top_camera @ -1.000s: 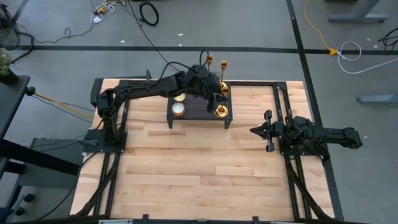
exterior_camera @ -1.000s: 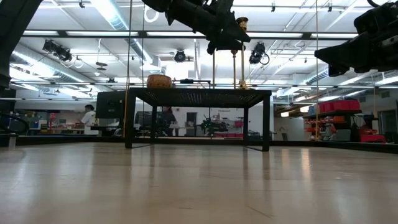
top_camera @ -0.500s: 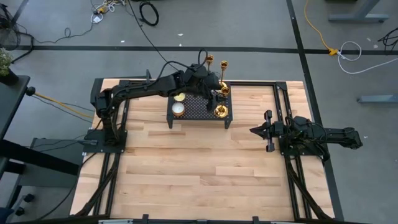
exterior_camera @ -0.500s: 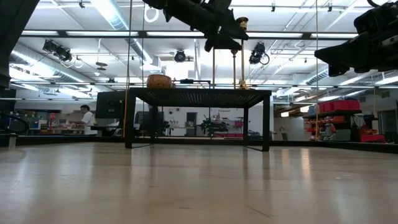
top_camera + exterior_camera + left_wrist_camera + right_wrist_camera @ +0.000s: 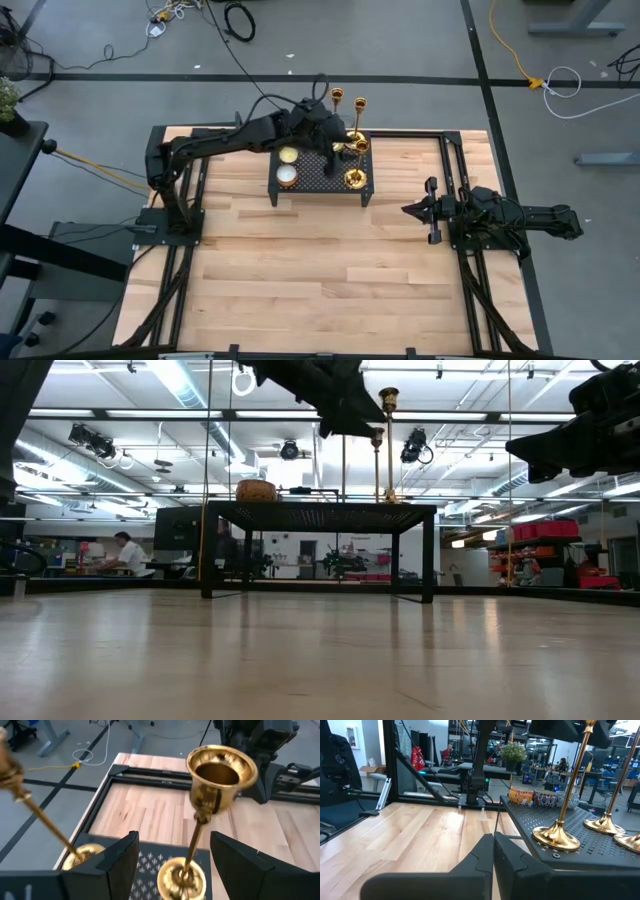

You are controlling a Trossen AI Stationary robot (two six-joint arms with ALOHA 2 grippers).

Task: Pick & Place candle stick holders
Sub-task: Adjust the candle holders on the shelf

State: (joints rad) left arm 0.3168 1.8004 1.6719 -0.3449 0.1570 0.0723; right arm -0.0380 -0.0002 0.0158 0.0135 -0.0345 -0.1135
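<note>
Three gold candle stick holders stand by their round bases on the black mesh rack (image 5: pixel 312 188) at the table's far side. The shorter one (image 5: pixel 200 827) has its cup (image 5: pixel 362 146) between the open fingers of my left gripper (image 5: pixel 174 840), which touch nothing. In the high view my left gripper (image 5: pixel 338 150) hangs over the rack's right half. A taller holder (image 5: pixel 40 815) stands beside it, and its top (image 5: pixel 388 400) shows clear of the arm. My right gripper (image 5: pixel 408 210) waits shut at the table's right side, level with the rack (image 5: pixel 580 855).
Three small round cups (image 5: pixel 287 175) (image 5: pixel 288 155) sit on the rack's left half. Black rails (image 5: pixel 455 180) frame the table's sides. Bare wood (image 5: pixel 320 280) fills the near half. A person (image 5: pixel 125 550) sits far behind the table.
My left gripper has shifted slightly toward the table's left edge, still at the holders' tops. The tall holder's cup, in view before, still shows. All holders stand where they were.
</note>
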